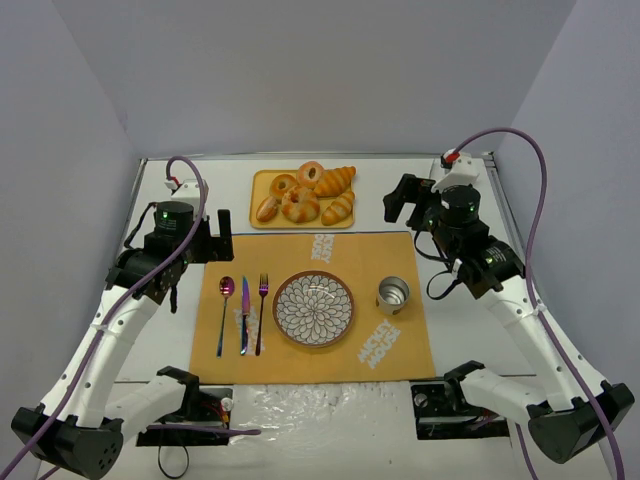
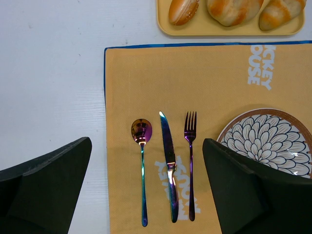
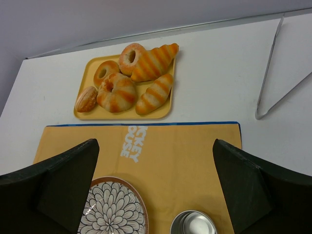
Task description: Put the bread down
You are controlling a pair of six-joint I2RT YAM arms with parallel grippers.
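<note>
Bread [image 3: 155,94] on the right side of the yellow tray [image 3: 90,68], near the far edge of the tabletop [image 3: 219,73], just beside the larger croissant [image 3: 151,61] and a ring pastry [image 3: 116,92]. Patterned plate [image 1: 313,309] nearer, at the middle of the orange placemat [image 1: 300,250]. Left pincer [image 2: 147,142] spread wide above the knife [image 2: 169,161]; right pincer [image 3: 156,144] spread wide above the placemat's far edge, both holding nothing.

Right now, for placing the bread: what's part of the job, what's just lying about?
Job: bread, its yellow tray, patterned plate (likely destination).
Lying about: spoon, knife, fork, metal cup, other pastries, placemat.
</note>
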